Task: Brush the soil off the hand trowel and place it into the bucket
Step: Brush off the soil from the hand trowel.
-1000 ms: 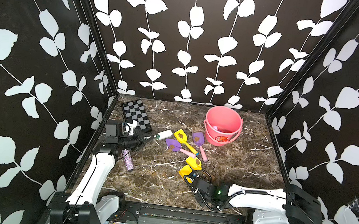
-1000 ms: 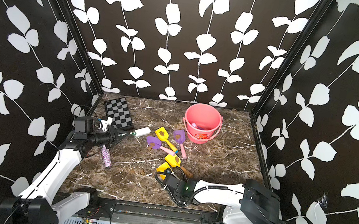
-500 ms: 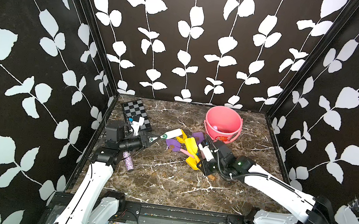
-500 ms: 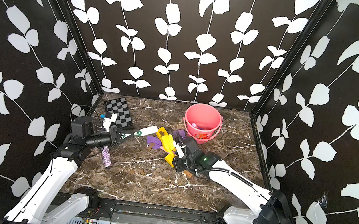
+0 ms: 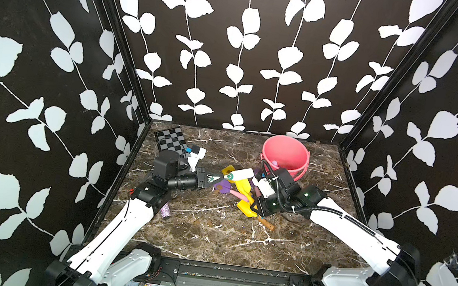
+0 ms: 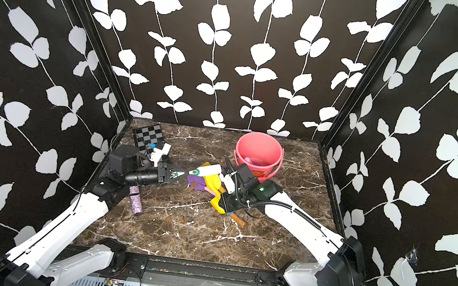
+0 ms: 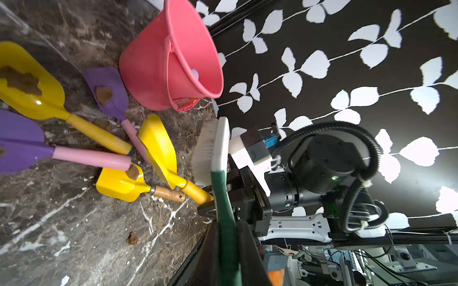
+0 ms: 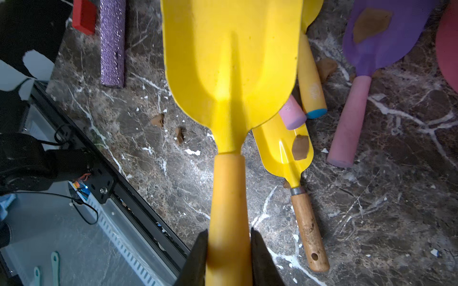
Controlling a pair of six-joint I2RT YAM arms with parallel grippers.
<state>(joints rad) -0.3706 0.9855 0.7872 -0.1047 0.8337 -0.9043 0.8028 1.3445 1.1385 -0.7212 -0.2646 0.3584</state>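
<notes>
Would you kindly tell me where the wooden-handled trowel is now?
In both top views the wooden-handled trowel lies on the table, partly beneath the right gripper, beside a pink handle.

The left arm (image 5: 122, 225) is reaching in from its near corner, with its wrist lying roughly level and pointing across toward the right arm. Its left fingers (image 7: 249, 252) are clamping the brush (image 7: 219, 148) by the green handle. The right arm (image 5: 345, 226) is stretching inward, and its right fingers (image 8: 198, 260) are squeezing the handle of the yellow trowel (image 8: 230, 62).
</notes>
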